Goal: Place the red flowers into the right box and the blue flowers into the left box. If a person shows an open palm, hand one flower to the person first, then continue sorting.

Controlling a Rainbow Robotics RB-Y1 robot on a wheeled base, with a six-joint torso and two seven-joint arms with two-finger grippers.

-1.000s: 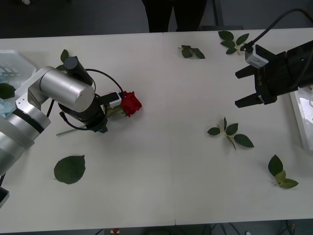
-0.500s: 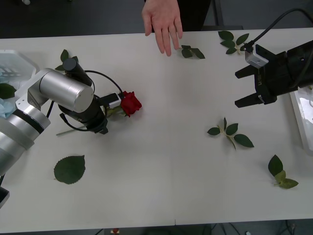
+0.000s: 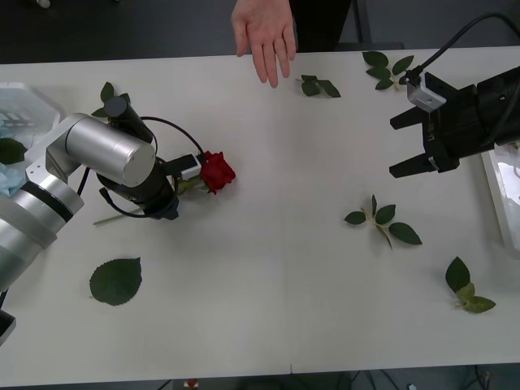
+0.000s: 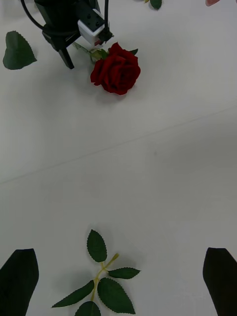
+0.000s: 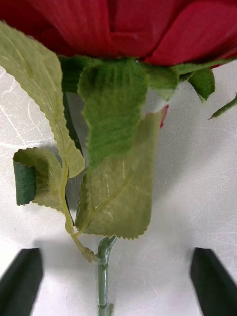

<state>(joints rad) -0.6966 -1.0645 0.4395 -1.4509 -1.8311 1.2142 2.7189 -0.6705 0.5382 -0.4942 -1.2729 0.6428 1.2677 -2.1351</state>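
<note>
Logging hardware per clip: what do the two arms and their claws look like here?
Left arm: silver-grey cylinders, black wrist, looping black cable, white block near the left claw. Right arm: black, with a black cable, a grey-white block and the right claw with black pointed fingers.

I work in what looks like a lab: a plain white table point(image 3: 268, 276), dark floor beyond, cables on my arms

1. The left arm is a silver-grey metal cylinder with a black wrist, a looping black cable and a small white block near the left gripper point(image 3: 175, 203).
2. The right gripper point(image 3: 404, 146) is black, angular, with a grey-white block and a thick black cable.
</note>
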